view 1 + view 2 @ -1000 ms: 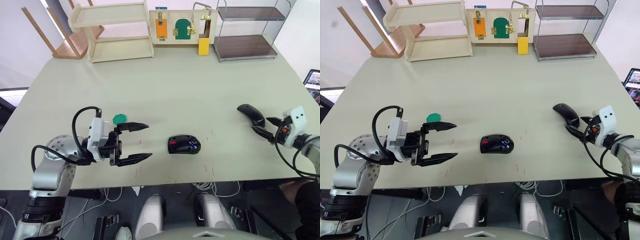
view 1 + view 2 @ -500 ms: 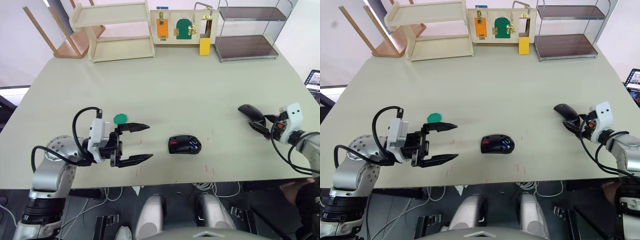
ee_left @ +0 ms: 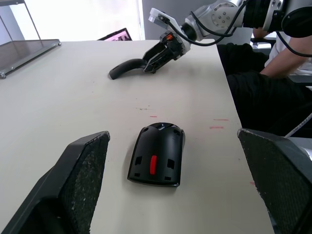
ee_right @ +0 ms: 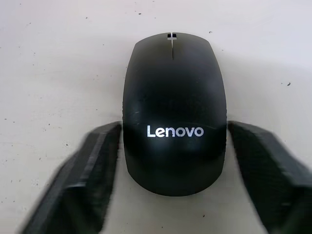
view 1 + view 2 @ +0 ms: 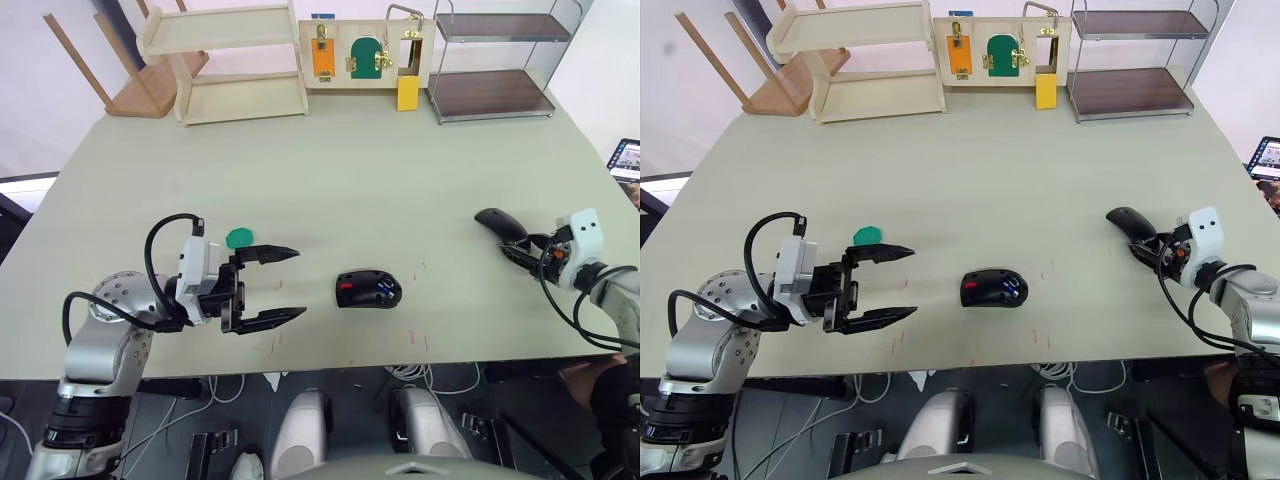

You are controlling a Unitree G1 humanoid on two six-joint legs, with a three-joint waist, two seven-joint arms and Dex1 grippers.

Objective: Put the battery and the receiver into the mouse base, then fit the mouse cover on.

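The mouse base (image 5: 368, 289) lies near the table's front centre, with its red patch showing. A blue bit in its open compartment is the battery (image 5: 383, 291). The receiver is hidden. At the right, the smooth black mouse cover (image 4: 173, 112) rests on the table. My right gripper (image 5: 522, 249) is open and straddles the cover's rear end, its fingers (image 4: 87, 180) close against both sides. Left of the base, my left gripper (image 5: 299, 282) hovers wide open and holds nothing.
A flat green disc (image 5: 239, 237) lies by my left gripper. At the table's far edge stand a wooden shelf (image 5: 225, 60), a latch board (image 5: 365, 50) and a metal rack (image 5: 495, 60). A person (image 3: 273, 73) sits at the front edge, near its right end.
My right gripper has moved in towards the mouse cover, so its fingers now flank the cover's rear end. The left arm, the base and the cover have stayed put.
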